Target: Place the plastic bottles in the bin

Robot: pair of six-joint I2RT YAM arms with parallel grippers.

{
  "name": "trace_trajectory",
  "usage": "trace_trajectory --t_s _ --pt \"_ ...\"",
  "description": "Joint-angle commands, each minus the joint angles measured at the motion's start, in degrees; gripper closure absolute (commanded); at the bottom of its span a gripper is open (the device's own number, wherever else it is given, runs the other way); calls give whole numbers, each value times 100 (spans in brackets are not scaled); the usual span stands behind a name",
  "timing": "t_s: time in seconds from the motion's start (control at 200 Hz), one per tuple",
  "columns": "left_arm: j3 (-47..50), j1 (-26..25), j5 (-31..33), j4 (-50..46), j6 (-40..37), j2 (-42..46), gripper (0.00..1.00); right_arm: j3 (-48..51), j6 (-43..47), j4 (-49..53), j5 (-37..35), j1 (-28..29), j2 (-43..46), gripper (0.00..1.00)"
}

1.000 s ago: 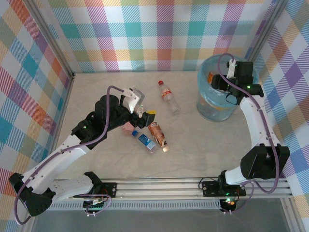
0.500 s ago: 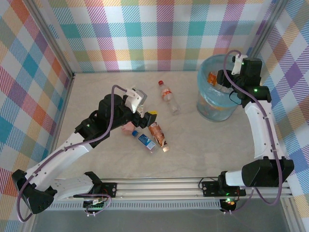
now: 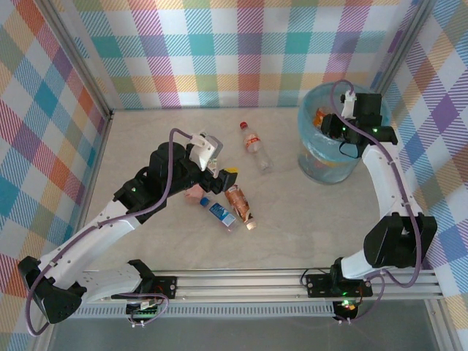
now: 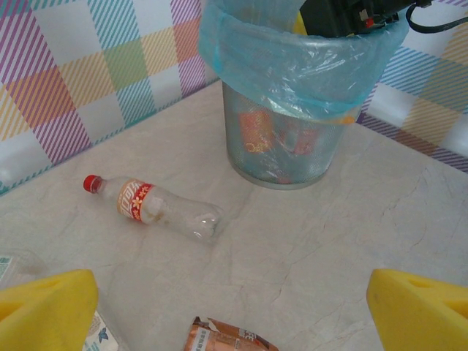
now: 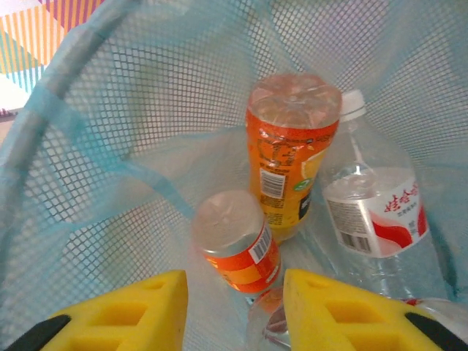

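Three small plastic bottles out on the pale marbled surface (image 3: 307, 219), all lying flat. Toward the back, a clear bottle with a red cap (image 3: 255, 146) and a red-and-orange label, well apart from the other two. Nearer the arms, a copper-labelled bottle (image 3: 240, 204) and a blue-labelled bottle (image 3: 219, 213) with a blue cap, just beside each other. Next to that pair a pink object (image 3: 193, 192), partly hidden under the left arm and too covered to name.

At the far right corner of the surface, upright, a round mesh waste bin (image 3: 314, 167) lined with a translucent light-blue bag, well apart from the loose bottles. Inside it, from the right wrist: an orange-labelled bottle (image 5: 291, 157) with its base toward the camera, a shorter bottle (image 5: 235, 245) with an orange-red label in front of it, and on the right a clear bottle with a white cap (image 5: 373, 212) and a red-and-white label, touching the orange one.

Over the bin's mouth, the right claw (image 5: 235, 296), pointing down into it. Yellow pads (image 5: 124, 311) near each other but with a gap, nothing between them.

Over the middle of the surface, the left claw (image 4: 230, 292), spread wide and gripping nothing, yellow fingers (image 4: 420, 307) at the two lower corners of the left wrist view. Between and below them, one end of the copper-labelled bottle. Farther on, between claw and bin, the red-capped bottle, cap pointing away from the bin.
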State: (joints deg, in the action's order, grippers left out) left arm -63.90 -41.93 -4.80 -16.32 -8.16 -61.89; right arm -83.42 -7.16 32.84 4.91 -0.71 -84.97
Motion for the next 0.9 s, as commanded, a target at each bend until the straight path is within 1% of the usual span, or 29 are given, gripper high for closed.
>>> trace_trajectory --t_s 0.0,0.125,0.22,0.25,0.365,0.465,0.54,0.64,0.79,0.895 --pt "53 -47 97 107 78 62 5 -152 -135 376 369 -37 -168 59" --pt "62 -48 210 89 93 69 5 -309 -170 473 465 -41 -148 57" --pt "27 -49 428 93 155 70 5 -525 -230 576 409 -40 -50 47" --pt "10 -47 515 -112 180 69 5 -594 -261 590 382 -42 8 43" --pt "-86 -47 1181 -326 341 59 5 -725 -418 560 319 -36 326 38" --pt "-200 -43 1839 -610 543 -42 4 -708 -543 480 261 -32 666 29" --pt "-308 3 2169 -868 743 -171 4 -638 -597 430 243 -22 929 28" --pt "-468 148 2339 -1214 1054 -360 3 -491 -681 343 265 29 1326 28" --pt "-752 559 2336 -1746 1652 -764 3 -271 -760 152 350 297 1853 30" --pt "-928 1060 2038 -2186 2179 -1141 3 -194 -752 109 395 672 2049 31"
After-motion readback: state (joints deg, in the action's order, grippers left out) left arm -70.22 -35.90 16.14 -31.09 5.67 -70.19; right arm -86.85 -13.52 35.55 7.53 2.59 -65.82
